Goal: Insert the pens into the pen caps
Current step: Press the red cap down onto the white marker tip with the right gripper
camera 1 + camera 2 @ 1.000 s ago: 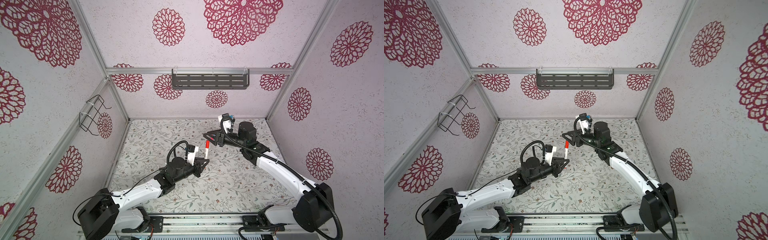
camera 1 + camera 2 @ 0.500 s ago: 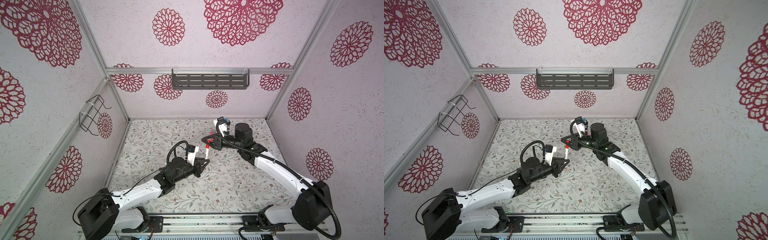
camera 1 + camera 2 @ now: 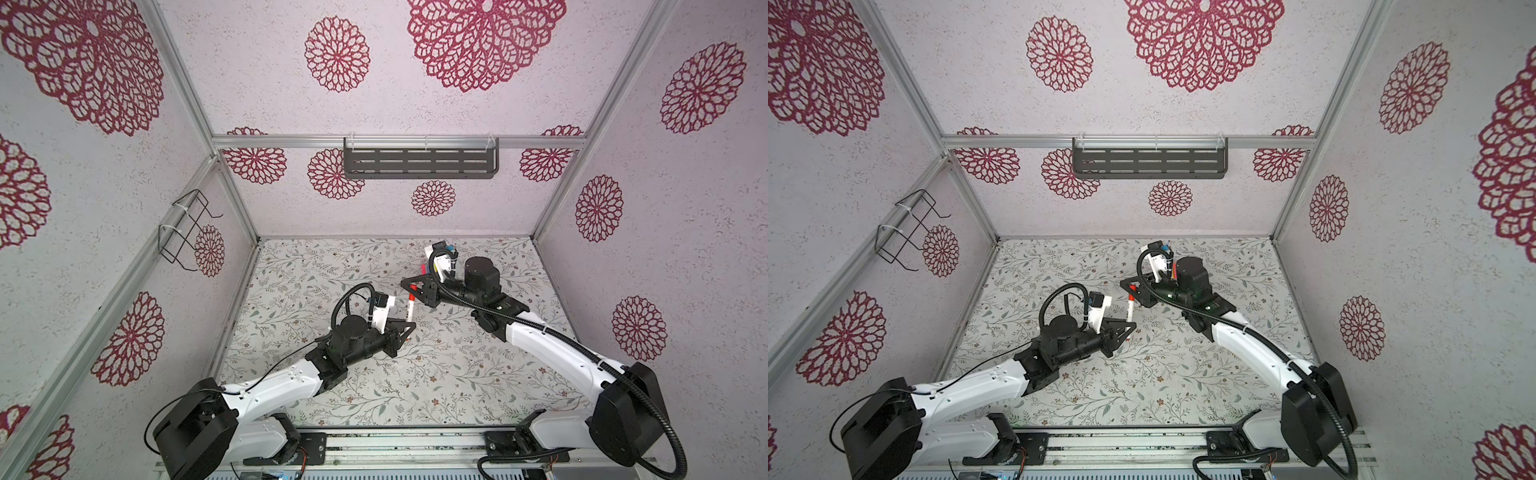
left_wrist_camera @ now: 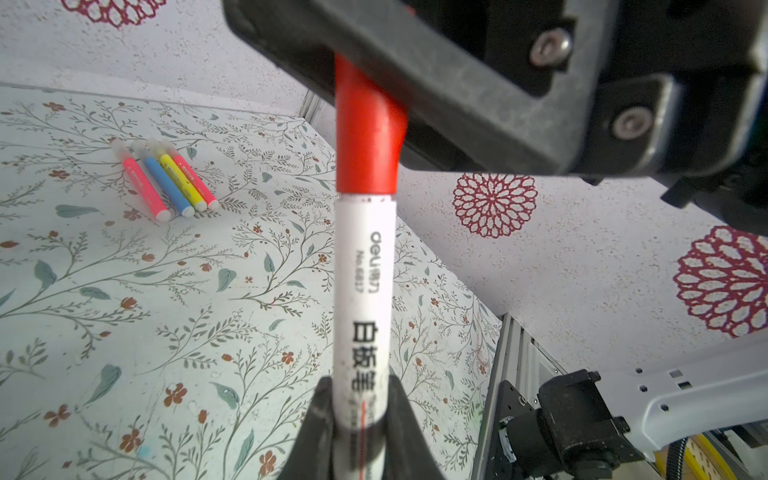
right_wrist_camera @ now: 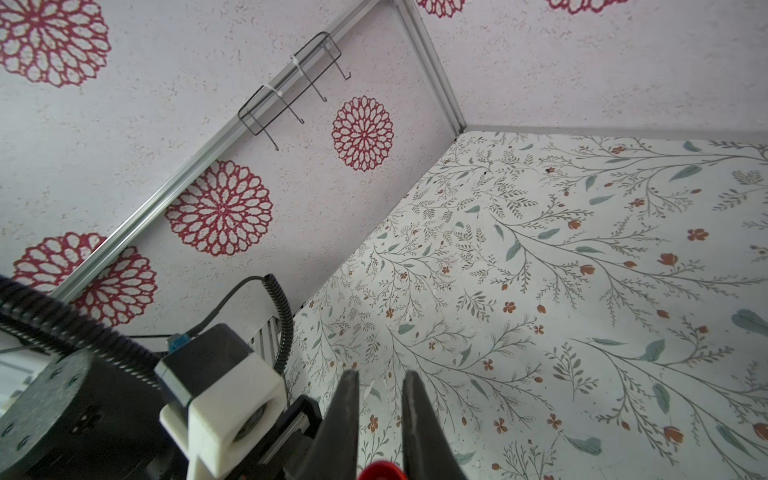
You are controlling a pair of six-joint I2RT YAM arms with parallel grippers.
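My left gripper (image 4: 360, 399) is shut on the lower barrel of a white pen (image 4: 362, 291), which it holds upright above the table. The same gripper (image 3: 405, 329) shows in both top views. A red pen cap (image 4: 366, 145) sits on the pen's upper end. My right gripper (image 3: 415, 287) is shut on that cap from the far side. In the right wrist view the cap (image 5: 380, 471) sits deep between the fingers (image 5: 347, 399). Several capped pens (image 4: 166, 178), pink, blue, yellow and red, lie side by side on the table.
The floral table (image 3: 436, 374) is walled on three sides. A dark shelf (image 3: 419, 162) hangs on the back wall and a wire rack (image 3: 185, 230) on the left wall. In both top views my right wrist largely hides the lying pens (image 3: 424, 268).
My right gripper moved left and down to the top of the upright pen and closed on its red cap. The left gripper kept the pen still.
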